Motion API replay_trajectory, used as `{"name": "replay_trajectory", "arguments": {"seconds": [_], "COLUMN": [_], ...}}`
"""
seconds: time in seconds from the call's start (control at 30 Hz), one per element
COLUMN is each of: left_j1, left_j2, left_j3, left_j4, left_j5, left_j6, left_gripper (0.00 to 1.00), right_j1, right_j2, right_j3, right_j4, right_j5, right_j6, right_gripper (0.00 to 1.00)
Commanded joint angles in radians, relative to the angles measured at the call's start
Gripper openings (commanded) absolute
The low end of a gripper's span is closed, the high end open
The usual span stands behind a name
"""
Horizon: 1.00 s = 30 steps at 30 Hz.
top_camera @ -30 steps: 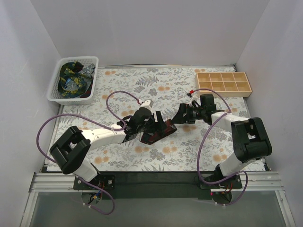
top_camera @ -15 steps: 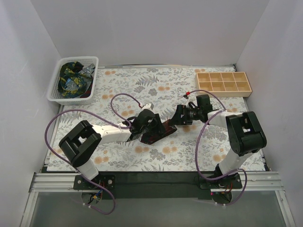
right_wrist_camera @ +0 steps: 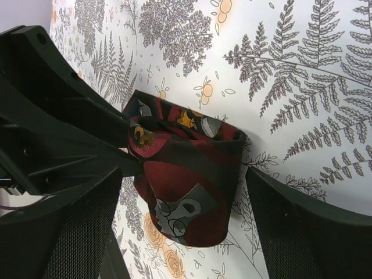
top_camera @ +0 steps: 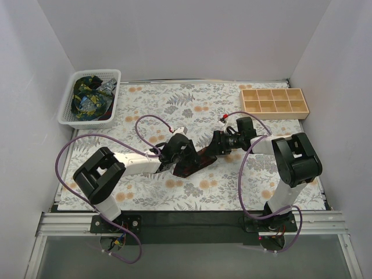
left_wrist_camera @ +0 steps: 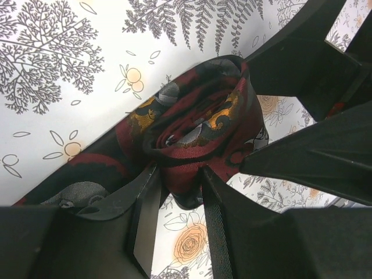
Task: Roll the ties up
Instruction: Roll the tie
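Maroon tie (top_camera: 193, 165), patterned with grey and gold motifs, lies near the middle of the floral tablecloth (top_camera: 174, 104), one end wound into a loose upright roll and a flat length trailing from it toward the near left. The left gripper (left_wrist_camera: 179, 174) reaches in from the left with its jaws drawn narrow, pinching the lower edge of that roll so the fabric fills the gap between its fingers (left_wrist_camera: 145, 221). The right gripper (right_wrist_camera: 183, 174) comes in from the opposite side with its jaws spread wide, one finger on each side of the roll; a strip of cloth shows between the roll and the finger on the right of the wrist view, while on the other side the roll sits just beside the finger, and contact there cannot be told. The two grippers meet tip to tip over the roll. At the far left corner a white plastic basket (top_camera: 65, 114) holds the other ties (top_camera: 87, 99), a crumpled heap of dark fabric with blue, green and yellow prints. A wooden tray (top_camera: 274, 90) divided into compartments sits at the far right edge, well apart from the roll.
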Motion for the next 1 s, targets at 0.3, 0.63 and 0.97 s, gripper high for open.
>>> {"name": "replay_trajectory", "arguments": {"seconds": [0.3, 0.63, 0.97], "left_j1": [0.02, 0.023, 0.023], "left_j2": [0.025, 0.068, -0.041], "left_j3": [-0.015, -0.005, -0.026], "left_j4": [0.025, 0.04, 0.016], "left_j5": [0.072, 0.112, 0.07], "left_j6": [-0.036, -0.054, -0.03], "left_gripper": [0.31, 0.31, 0.66], "right_j1": [0.029, 0.031, 0.037], "right_j2": [0.088, 0.027, -0.074], "right_j3": [0.018, 0.028, 0.159], "right_j4": [0.039, -0.02, -0.326], "right_j5": [-0.017, 0.021, 0.292], "right_j6": [-0.002, -0.038, -0.281], "right_gripper": [0.63, 0.16, 0.09]}}
